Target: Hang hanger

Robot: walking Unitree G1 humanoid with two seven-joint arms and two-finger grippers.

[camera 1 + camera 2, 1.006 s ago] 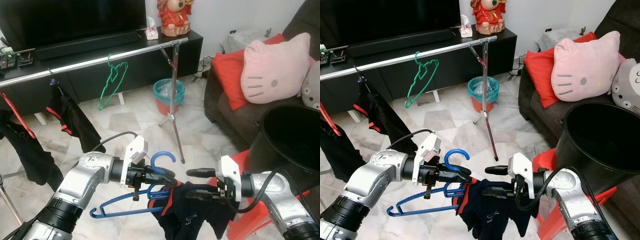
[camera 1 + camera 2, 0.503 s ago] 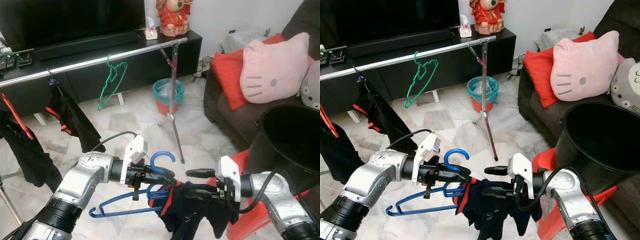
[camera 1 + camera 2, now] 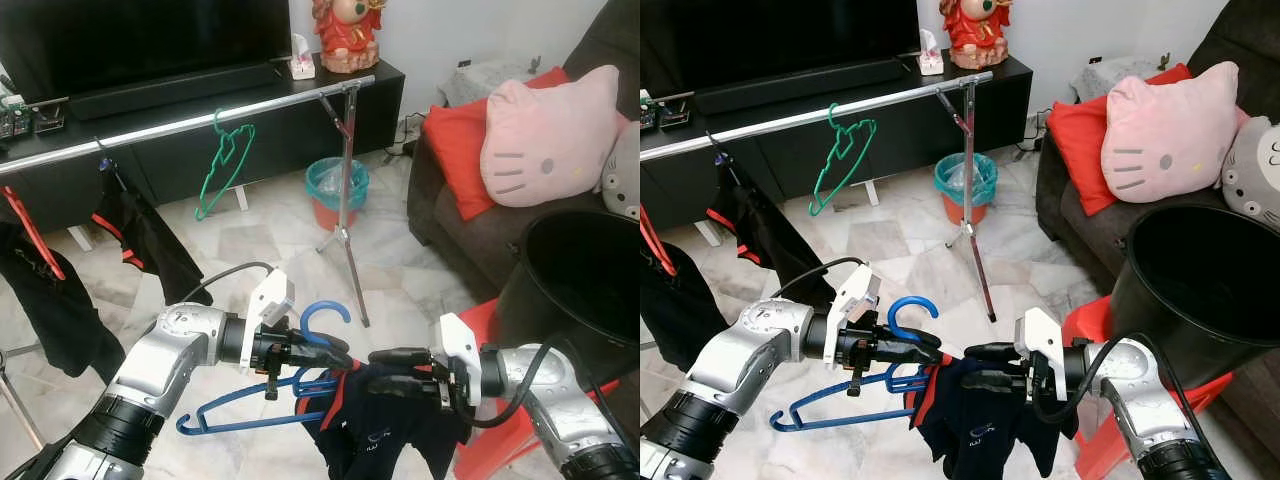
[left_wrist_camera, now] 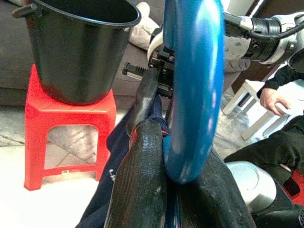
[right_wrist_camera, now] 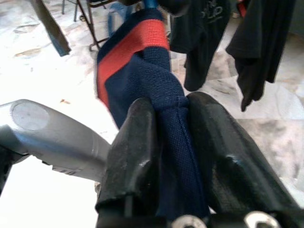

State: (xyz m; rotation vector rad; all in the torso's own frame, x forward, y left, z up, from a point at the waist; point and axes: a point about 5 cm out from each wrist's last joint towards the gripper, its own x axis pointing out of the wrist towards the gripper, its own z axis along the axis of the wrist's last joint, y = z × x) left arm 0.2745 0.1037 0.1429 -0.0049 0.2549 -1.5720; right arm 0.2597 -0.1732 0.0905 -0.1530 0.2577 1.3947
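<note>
Lower centre, the left gripper [image 3: 325, 352] clamps the blue hanger [image 3: 262, 400]; the right gripper [image 3: 392, 368] pinches the navy garment [image 3: 385, 425]. Best to seat both shoulders before lifting to the rail [image 3: 190, 122].

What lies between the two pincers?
In the left eye view, a navy garment with red trim spans from the left pincer, shut on the blue hanger, to the right pincer.

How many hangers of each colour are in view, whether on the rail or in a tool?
Blue hanger, held by the left tool: 1
Green hanger, on the rail: 1
Red hanger, at the left edge with a dark garment: 1
Dark hanger, on the rail with a dark garment: 1
Total: 4
</note>
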